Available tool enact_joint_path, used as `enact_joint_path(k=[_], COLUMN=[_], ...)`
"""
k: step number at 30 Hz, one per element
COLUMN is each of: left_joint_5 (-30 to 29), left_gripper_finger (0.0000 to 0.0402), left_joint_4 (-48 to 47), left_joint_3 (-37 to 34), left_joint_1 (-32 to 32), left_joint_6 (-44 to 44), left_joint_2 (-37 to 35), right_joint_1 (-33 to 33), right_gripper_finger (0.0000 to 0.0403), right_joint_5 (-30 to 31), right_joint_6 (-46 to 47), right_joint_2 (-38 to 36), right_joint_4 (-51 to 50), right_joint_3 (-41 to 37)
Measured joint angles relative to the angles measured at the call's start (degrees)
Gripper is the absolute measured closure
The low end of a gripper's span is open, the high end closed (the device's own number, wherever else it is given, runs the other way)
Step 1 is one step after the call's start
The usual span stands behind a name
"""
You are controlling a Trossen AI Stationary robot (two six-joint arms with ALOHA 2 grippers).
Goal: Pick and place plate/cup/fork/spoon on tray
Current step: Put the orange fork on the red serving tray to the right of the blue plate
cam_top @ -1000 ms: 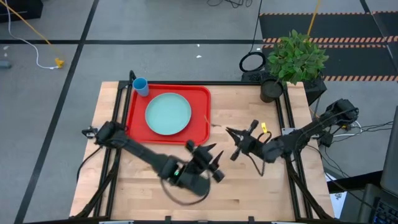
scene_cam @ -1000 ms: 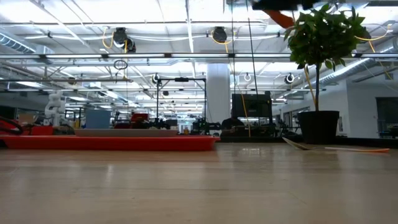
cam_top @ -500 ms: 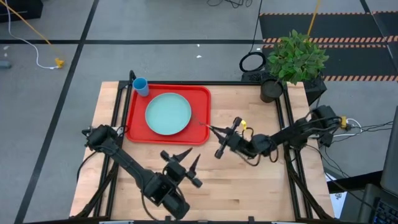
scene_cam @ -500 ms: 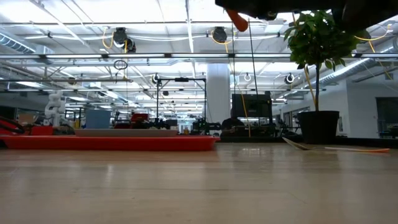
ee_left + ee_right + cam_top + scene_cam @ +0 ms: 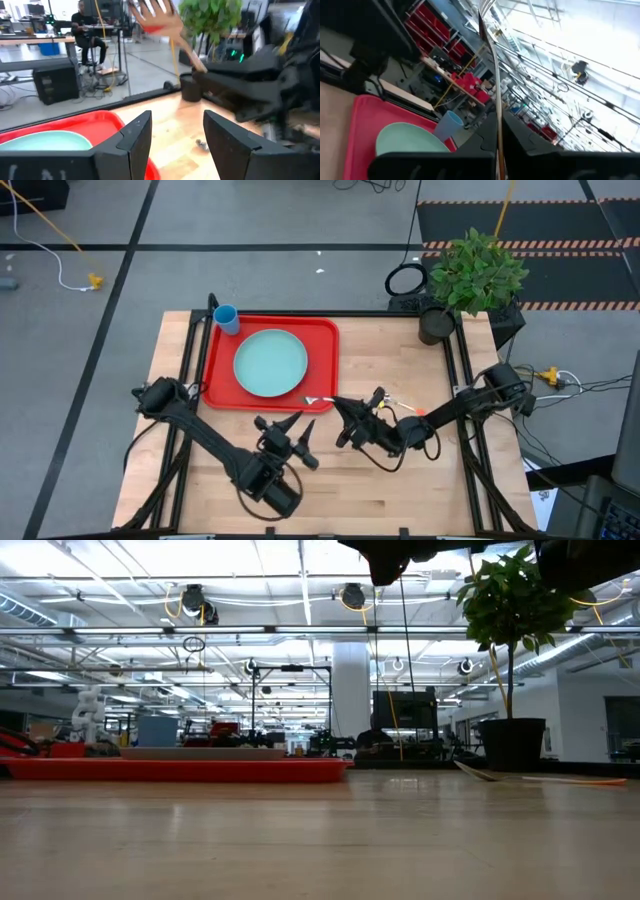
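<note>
The right gripper is clenching the fork — tines reaching over the tray rim — while the left gripper is hovering released, its handle hidden.

Red tray lay at table's far left w/ mint-green plate flat in its middle. Blue cup stood upright at tray's far-left corner. Fork was lifted, tines over tray's near-right corner.

Two dark, cable-draped arms, tapered black fingers
</note>
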Motion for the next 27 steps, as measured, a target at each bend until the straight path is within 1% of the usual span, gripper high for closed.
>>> enact_joint_path(k=[2,4,7,10,12,14,17,20,23,27], left_joint_5=[-2.7,-3.0,-3.3,-3.2,-3.3,-3.3,-2.9,0.5,5.5,14.7], left_gripper_finger=[0.0222,0.0222,0.0222,0.0222,0.0222,0.0222,0.0222,0.0222,0.0222,0.0222], left_joint_4=[-0.3,-2.0,-1.9,-1.3,1.0,3.8,6.5,10.6,18.7,30.6], left_joint_3=[-1.7,-3.5,-5.1,-5.3,-5.3,-5.0,-2.2,0.5,2.6,5.7], left_joint_1=[-0.9,-1.7,-1.1,-0.2,0.0,0.0,0.0,0.4,1.1,2.6], left_joint_6=[-2.0,-4.9,-7.2,-9.0,-8.8,-6.1,1.0,11.3,27.2,51.6], left_joint_2=[-0.6,-0.9,-1.2,-1.0,-1.1,-1.1,-1.0,-1.1,-1.1,-1.1], right_joint_1=[-0.1,-0.1,0.1,0.1,-0.2,-0.7,-1.5,-2.3,-2.9,-3.3], right_gripper_finger=[0.0403,0.0403,0.0403,0.0403,0.0403,0.0403,0.0403,0.0403,0.0403,0.0403], right_joint_5=[0.5,-0.7,-3.4,-5.0,-4.8,-4.8,-4.8,-4.9,-4.9,-4.9], right_joint_6=[0.0,1.0,3.0,5.4,6.0,5.7,4.2,3.3,3.4,3.3], right_joint_2=[0.0,0.0,0.0,0.0,0.0,0.0,0.0,0.0,0.0,0.0], right_joint_4=[1.1,1.4,1.4,1.3,0.7,0.5,0.6,0.5,0.5,0.5], right_joint_3=[0.0,0.0,0.1,0.2,0.2,0.2,0.2,0.2,0.2,0.2])
